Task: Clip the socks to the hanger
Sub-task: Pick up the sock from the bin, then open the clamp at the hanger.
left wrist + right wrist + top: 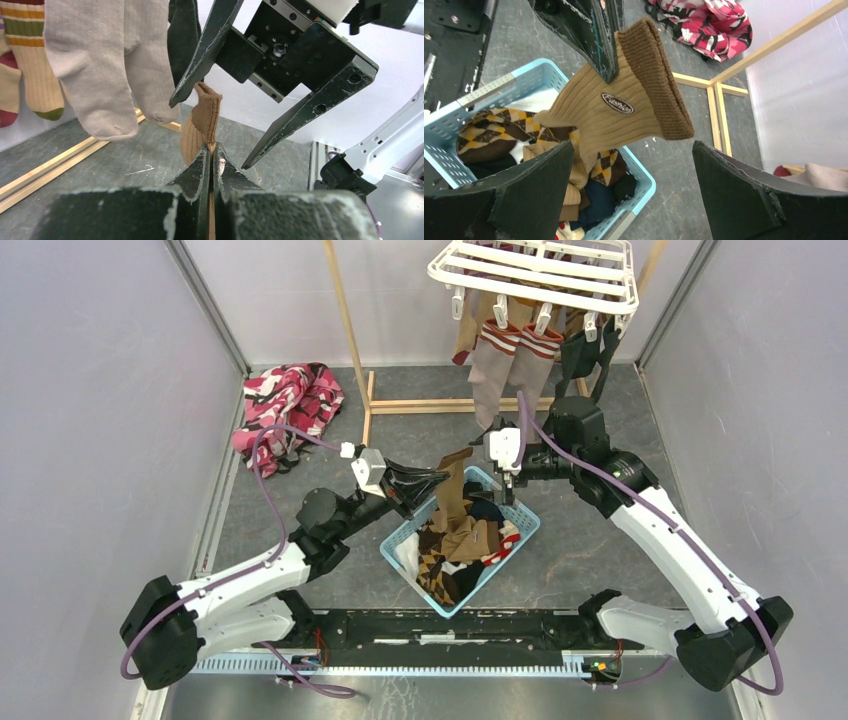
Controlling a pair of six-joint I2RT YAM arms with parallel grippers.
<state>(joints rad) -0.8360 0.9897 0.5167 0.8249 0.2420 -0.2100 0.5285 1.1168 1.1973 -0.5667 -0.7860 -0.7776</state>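
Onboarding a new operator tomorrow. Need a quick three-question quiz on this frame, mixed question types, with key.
1. True or false: the left gripper is shut on the tan sock.
2. The right gripper is: A) open, near the sock's brown cuff; B) shut on the cuff; C) shut and empty.
3. Fill in: the held sock hangs over the light blue ____.
Key: 1 true. 2 A. 3 basket.
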